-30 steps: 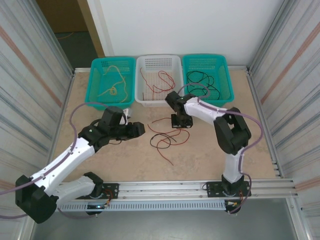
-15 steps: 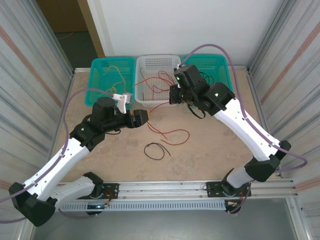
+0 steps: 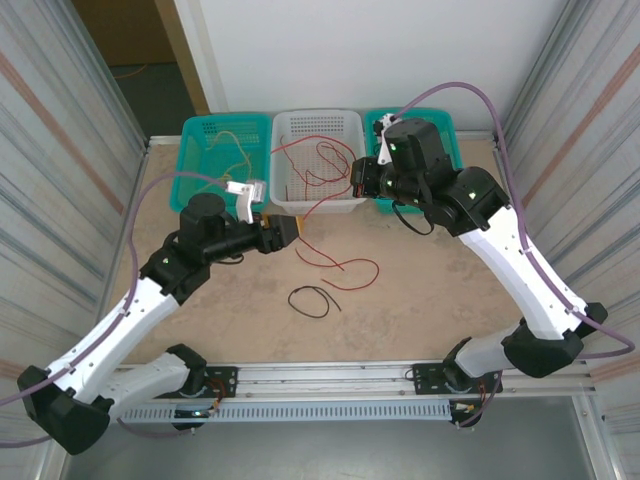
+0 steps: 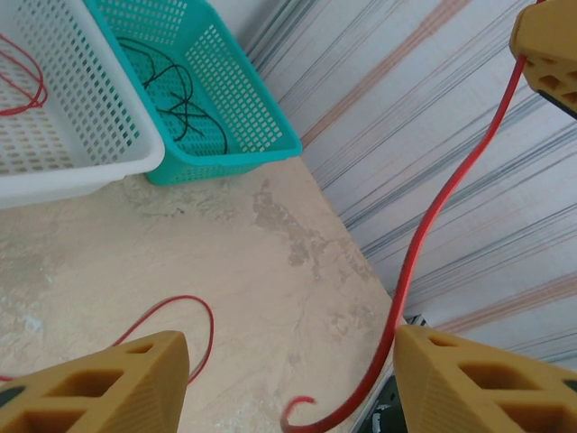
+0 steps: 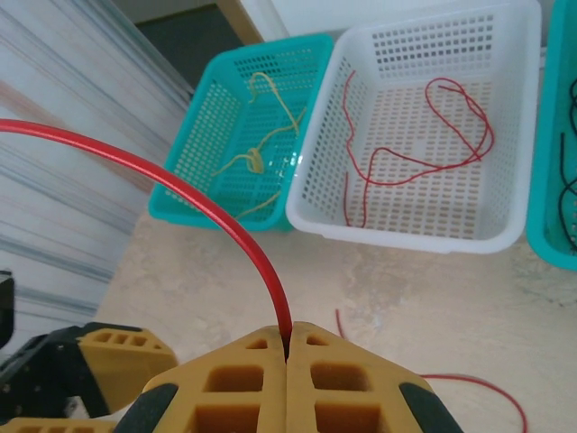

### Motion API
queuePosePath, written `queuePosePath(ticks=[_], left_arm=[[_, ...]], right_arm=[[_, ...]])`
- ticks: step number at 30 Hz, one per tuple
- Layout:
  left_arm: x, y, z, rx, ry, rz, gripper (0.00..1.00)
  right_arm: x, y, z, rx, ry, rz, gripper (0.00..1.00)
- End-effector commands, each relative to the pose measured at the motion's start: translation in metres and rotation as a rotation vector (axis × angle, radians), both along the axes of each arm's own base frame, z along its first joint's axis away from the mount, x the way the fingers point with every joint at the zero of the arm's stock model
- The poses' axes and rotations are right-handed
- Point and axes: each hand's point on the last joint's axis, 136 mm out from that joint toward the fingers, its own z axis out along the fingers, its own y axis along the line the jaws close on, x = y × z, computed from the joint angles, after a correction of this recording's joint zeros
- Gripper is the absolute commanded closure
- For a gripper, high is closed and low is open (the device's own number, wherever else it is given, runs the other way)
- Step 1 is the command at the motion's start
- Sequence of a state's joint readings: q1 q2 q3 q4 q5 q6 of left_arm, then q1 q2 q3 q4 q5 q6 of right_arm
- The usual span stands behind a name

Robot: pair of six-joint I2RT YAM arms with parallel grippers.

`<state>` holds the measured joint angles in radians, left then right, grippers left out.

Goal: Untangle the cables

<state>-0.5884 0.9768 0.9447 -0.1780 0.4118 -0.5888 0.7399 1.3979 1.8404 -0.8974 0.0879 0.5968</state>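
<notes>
My right gripper (image 3: 360, 186) (image 5: 288, 338) is shut on a red cable (image 5: 185, 188) and holds it in the air in front of the white basket (image 3: 340, 206). That red cable (image 3: 318, 208) slopes down toward the table and curls above it. It passes between the fingers of my open left gripper (image 3: 288, 229) (image 4: 290, 383), close to the right finger (image 4: 491, 383); I cannot tell if it touches. The red cable (image 4: 435, 221) runs up to the other gripper's finger. A black cable (image 3: 309, 301) lies apart as a small loop on the table.
Three baskets stand along the back edge: a teal one (image 3: 198, 140) (image 5: 203, 135) with yellowish cables, the white one (image 5: 397, 225) with red cables, and a teal one (image 3: 450, 140) (image 4: 243, 108) with black cables. Corrugated walls close both sides.
My right gripper has lifted from the tangle on the table, drawing the red cable up. The black cable was left behind as a loop. My left gripper rose slightly.
</notes>
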Motion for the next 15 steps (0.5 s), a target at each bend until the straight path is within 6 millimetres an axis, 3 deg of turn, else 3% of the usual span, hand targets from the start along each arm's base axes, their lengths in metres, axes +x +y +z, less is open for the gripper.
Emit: queuePosePath(ticks=[1, 10, 13, 15], left_arm=[[0.001, -0.007, 0.019, -0.021, -0.064, -0.038, 0.42], [-0.001, -0.026, 0.022, -0.014, -0.064, -0.114, 0.58], [-0.003, -0.031, 0.02, -0.008, -0.065, -0.128, 0.69], [-0.003, -0.033, 0.02, -0.009, -0.066, -0.131, 0.82]], right_arm=[[-0.009, 0.004, 0.021, 0.091, -0.01, 0.028, 1.0], [-0.013, 0.006, 0.026, 0.14, -0.002, 0.055, 1.0], [-0.013, 0.007, 0.027, 0.152, 0.0, 0.059, 1.0], [-0.012, 0.008, 0.025, 0.158, 0.007, 0.061, 1.0]])
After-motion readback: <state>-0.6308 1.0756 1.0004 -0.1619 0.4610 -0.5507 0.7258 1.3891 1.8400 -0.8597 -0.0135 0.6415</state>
